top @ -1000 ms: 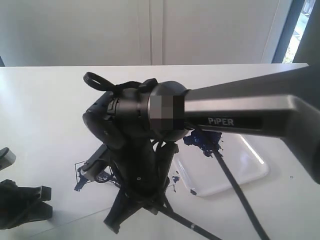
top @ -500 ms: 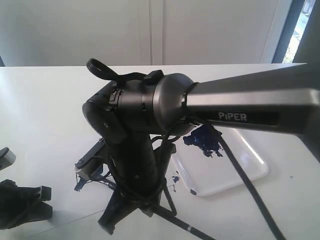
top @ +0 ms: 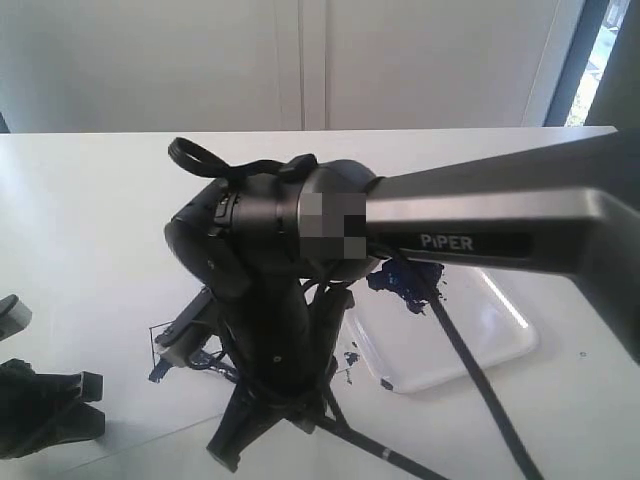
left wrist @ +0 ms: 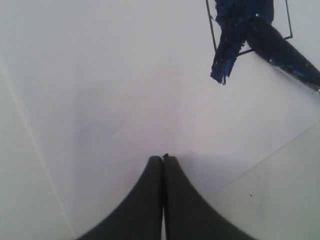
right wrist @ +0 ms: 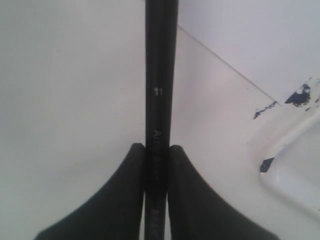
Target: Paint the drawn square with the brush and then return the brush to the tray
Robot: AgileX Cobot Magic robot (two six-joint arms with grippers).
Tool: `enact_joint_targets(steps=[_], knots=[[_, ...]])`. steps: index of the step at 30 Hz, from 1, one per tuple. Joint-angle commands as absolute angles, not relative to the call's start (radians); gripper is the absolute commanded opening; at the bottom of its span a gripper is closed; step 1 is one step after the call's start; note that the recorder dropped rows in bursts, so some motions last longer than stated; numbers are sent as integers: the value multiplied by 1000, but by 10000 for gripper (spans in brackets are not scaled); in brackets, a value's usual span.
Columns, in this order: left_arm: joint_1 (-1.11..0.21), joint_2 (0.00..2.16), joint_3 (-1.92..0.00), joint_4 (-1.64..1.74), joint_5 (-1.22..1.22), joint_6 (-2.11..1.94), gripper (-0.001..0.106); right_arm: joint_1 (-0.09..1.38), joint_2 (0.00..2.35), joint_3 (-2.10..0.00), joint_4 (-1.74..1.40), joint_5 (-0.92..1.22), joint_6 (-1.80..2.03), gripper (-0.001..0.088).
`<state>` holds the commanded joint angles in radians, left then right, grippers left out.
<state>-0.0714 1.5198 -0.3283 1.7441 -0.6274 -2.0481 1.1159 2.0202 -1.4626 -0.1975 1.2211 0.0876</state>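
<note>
One brush [right wrist: 161, 75], a thin black stick, runs straight between the two fingers of the right gripper [right wrist: 156, 150], which are clamped on its handle from both sides. The left wrist view shows its dark, loaded tip lying over one edge of the drawn square [left wrist: 240, 15], whose thin black outline holds a thick blue smear that spills past one side. In the exterior view the tray [top: 500, 345] lies to the right of the square, near it but apart, with a blue paint blob at its far corner. The right arm reaches in from the right over the tray, forearm close to level, wrist bent sharply down toward the white paper [left wrist: 125, 100]. The left gripper [left wrist: 163, 159] has its fingers pressed together on nothing, over the paper near the square.
</note>
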Motion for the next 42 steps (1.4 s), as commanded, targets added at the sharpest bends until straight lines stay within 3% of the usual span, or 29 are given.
enact_joint_targets(steps=[16,31,42], knots=[[-71,1520,-328,1744,-627,-2048,0,1116,2020,-1463,-62,1221,46,0],[-71,1520,-328,1744,-627,-2046,0,1116,2020,-1433,-253,1221,126,0],[-71,1520,-328,1744,-623,-2046,0,1116,2018,-1396,-162,1221,88,0]])
